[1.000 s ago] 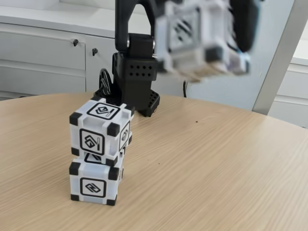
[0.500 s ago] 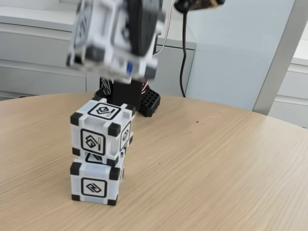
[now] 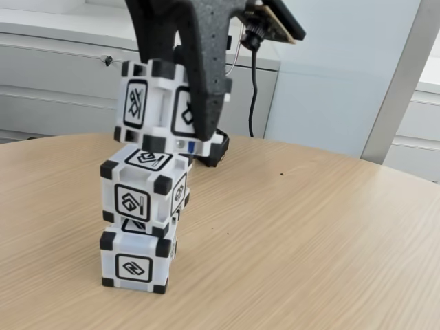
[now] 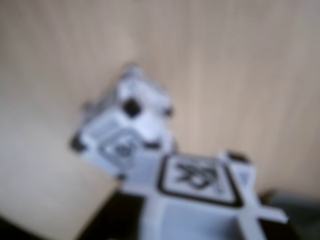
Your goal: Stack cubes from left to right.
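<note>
My arm (image 3: 196, 41) is matte black speckled plastic, with a black cable (image 3: 253, 89) and a small tan-edged board (image 3: 278, 19) on top.

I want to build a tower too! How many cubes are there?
3: the bottom cube on the table, the middle cube on it, and the top cube in the gripper just above them.

Looks like an office: pale grey cabinets (image 3: 62, 82) with keyed locks (image 3: 108, 60) along the back wall, beyond the far edge of a rounded wood-grain table (image 3: 309, 240).
</note>
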Robot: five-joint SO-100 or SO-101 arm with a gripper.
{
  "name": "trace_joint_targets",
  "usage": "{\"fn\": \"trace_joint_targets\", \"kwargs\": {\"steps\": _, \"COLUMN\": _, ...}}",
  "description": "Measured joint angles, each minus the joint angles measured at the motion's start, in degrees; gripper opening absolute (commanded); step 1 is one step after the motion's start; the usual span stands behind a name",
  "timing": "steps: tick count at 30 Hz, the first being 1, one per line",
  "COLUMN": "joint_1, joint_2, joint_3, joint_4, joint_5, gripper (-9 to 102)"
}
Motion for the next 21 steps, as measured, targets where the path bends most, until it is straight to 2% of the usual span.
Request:
{"fn": "trace_joint_targets", "kwargs": {"steps": 13, "joint_1": 0.09, "joint_2": 15.29, "joint_3": 13.45, "joint_4": 0.00, "joint_5": -0.79, "gripper": 17}}
{"fn": "trace_joint_targets", "kwargs": {"steps": 21, "joint_1": 0.09, "joint_2": 17.14, "joint_3": 14.33, "joint_4": 0.00, "joint_5": -0.79, "gripper": 17}}
